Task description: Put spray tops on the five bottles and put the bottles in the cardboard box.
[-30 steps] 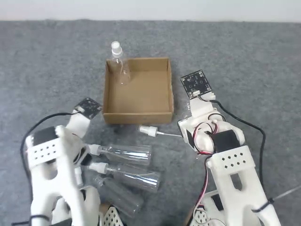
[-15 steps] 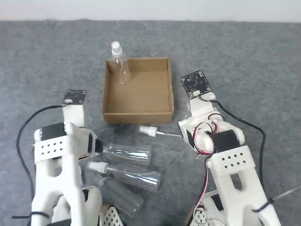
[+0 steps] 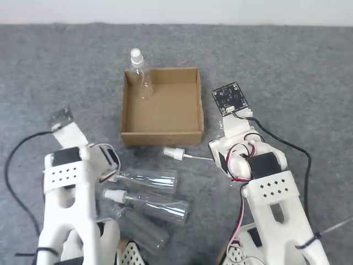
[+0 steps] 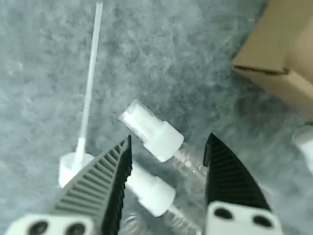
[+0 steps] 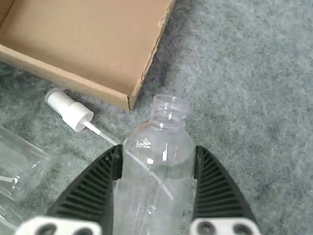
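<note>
Lower left, the left claw (image 4: 168, 147) hangs spread over capped bottles (image 3: 149, 179) lying on the table (image 3: 287, 66). The cardboard box (image 3: 160, 136) sits upper centre, a loose spray top (image 3: 172, 152) just below it; lower right, the right claw (image 5: 157, 159) pinches an uncapped bottle (image 5: 156, 142).

An open cardboard box (image 3: 161, 134) sits in the middle of the grey table (image 3: 292, 66). One capped bottle (image 3: 144, 83) stands in its far left corner. A loose spray top (image 3: 173, 153) lies just in front of the box. Three clear bottles (image 3: 151, 181) lie side by side next to the left arm (image 3: 67, 182). The right arm (image 3: 267, 185) is on the other side.
</note>
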You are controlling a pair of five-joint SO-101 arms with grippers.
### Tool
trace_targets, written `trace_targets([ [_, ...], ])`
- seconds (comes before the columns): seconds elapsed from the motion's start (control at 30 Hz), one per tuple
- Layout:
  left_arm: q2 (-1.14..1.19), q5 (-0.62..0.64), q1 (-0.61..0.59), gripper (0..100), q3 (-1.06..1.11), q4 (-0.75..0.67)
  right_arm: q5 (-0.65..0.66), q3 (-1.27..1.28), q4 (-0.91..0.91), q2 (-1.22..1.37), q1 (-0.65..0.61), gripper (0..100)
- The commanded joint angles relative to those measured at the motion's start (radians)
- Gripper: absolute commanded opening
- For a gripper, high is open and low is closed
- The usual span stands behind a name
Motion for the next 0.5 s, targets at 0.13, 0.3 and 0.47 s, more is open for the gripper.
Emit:
trace_targets([
  [0.13, 0.008, 0.149, 0.026, 23, 0.035, -0.092, -0.003, -0.005, -0.019, -0.024, 0.016, 5.9],
  [0.3, 0.009, 0.186, 0.026, 23, 0.035, -0.095, -0.003, -0.005, -0.019, -0.024, 0.016, 5.9],
  [0.47, 0.009, 0.195, 0.028, 22, 0.076, -0.133, -0.003, -0.005, -0.019, -0.024, 0.016, 5.9],
])
